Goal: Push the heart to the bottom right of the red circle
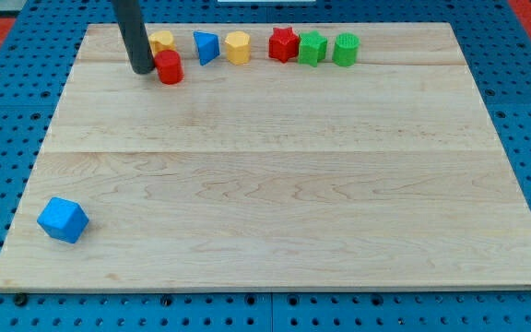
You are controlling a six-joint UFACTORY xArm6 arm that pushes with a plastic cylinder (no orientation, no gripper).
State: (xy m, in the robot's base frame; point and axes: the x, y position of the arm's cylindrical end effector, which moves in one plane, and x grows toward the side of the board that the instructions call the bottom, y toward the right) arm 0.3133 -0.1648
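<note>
Light wooden board (275,184) is showing pale grain; blocks are showing red (169,67), yellow (237,46), blue (63,219), green (345,49); dark rod (133,32).

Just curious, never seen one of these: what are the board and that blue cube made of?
The board looks like pale wood, matt finish: grain lines and plank seams show. The blue cube looks like plastic, perhaps printed: flat uniform colour, crisp facets, slight sheen. I cannot be sure.

The desk (275,184) is pale, smooth, matt wood with visible grain, the blocks such as the red circle (169,67) look matt plastic, and the rod (134,32) is dull black.
</note>
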